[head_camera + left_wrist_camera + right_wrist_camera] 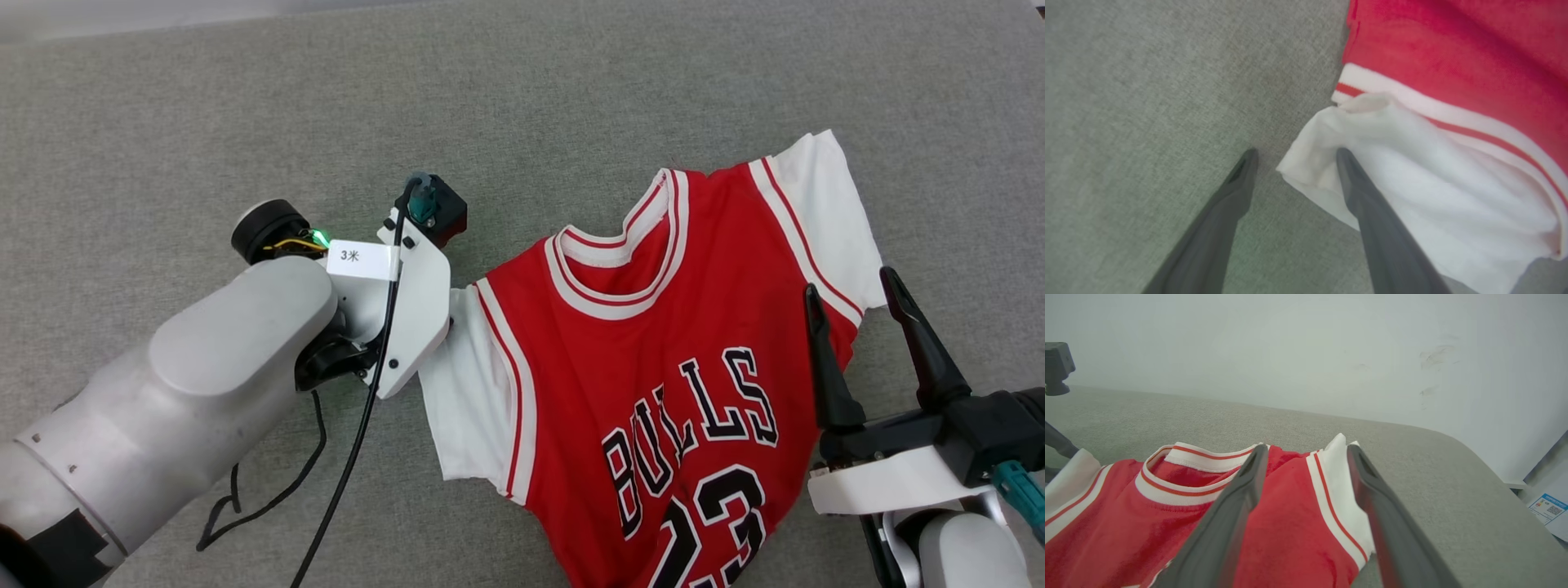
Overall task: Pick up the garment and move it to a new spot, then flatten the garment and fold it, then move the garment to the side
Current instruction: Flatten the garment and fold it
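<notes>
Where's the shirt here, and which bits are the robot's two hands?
garment (637, 343): head view, on the red chest above the lettering.
left gripper (1296, 153): left wrist view, midway between its open fingertips, at the white sleeve's edge.
right gripper (849, 279): head view, midway between its open fingertips, over the other white sleeve.

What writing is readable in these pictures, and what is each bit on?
"BULLS": black white-outlined letters on the chest of the red jersey.
"23": below that, same jersey, cut off at the picture's bottom edge.
"3米": white label on the left arm.
Blue-and-white sheet with a QR code, right wrist view: print too small to read.
</notes>
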{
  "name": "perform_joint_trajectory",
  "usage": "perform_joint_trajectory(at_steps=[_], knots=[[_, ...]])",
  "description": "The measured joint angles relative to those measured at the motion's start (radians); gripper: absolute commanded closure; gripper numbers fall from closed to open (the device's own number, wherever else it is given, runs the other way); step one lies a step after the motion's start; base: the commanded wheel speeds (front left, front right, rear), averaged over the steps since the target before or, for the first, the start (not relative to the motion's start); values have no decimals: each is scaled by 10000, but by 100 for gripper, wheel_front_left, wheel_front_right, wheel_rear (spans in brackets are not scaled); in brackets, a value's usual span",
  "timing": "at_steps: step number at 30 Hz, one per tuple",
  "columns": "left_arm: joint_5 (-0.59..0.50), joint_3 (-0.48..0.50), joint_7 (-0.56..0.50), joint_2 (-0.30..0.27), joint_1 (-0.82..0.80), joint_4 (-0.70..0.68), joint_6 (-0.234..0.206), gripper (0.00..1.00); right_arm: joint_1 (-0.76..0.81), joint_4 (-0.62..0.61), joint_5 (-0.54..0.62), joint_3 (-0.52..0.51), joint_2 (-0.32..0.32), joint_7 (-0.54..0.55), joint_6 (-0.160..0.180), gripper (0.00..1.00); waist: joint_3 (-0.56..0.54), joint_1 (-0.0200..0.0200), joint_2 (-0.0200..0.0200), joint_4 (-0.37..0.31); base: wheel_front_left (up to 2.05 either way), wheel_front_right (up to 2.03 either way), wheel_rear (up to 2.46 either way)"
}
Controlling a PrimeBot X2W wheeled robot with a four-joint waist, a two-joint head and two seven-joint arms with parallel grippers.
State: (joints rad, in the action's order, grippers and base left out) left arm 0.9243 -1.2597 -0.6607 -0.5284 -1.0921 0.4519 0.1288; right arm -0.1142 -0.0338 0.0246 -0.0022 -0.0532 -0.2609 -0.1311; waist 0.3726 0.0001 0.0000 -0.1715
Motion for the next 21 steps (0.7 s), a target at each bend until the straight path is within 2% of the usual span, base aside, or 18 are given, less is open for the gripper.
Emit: perform_joint_trajectory(at_steps=[1, 2, 3, 4, 8, 13, 21], knots=[[4, -2, -96, -33, 0, -52, 0, 0, -8, -2, -2, -8, 0, 0, 0, 0, 25, 0, 0, -27, 0, 0, 0], [-8, -2, -184, -67, -1, -119, -2, 75, -16, -2, -13, -17, 0, 0, 0, 0, 38, 0, 0, -48, 0, 0, 0], [-77, -15, -169, -104, 0, -182, -8, 75, -23, 0, -38, -36, 0, 0, 0, 0, 42, 0, 0, -54, 0, 0, 0], [-84, -35, -73, -115, 10, -201, -8, 100, -33, 6, -56, -56, 0, 0, 0, 0, 36, 0, 0, -49, 0, 0, 0], [-59, -140, 422, -63, 117, -276, 0, 100, -37, 71, -29, -146, 2, 0, 0, 0, -103, 0, 0, 56, 0, 0, 0], [157, -171, 2274, -117, 47, -29, 4, 100, 34, 171, 92, -332, 10, -6, 0, 0, -439, 0, 0, 326, 0, 0, 0], [690, 4, 4194, -886, 25, 474, 4, 100, 422, 370, 119, -679, 10, -13, 0, 0, -1039, 0, 0, 932, 0, 0, 0]])
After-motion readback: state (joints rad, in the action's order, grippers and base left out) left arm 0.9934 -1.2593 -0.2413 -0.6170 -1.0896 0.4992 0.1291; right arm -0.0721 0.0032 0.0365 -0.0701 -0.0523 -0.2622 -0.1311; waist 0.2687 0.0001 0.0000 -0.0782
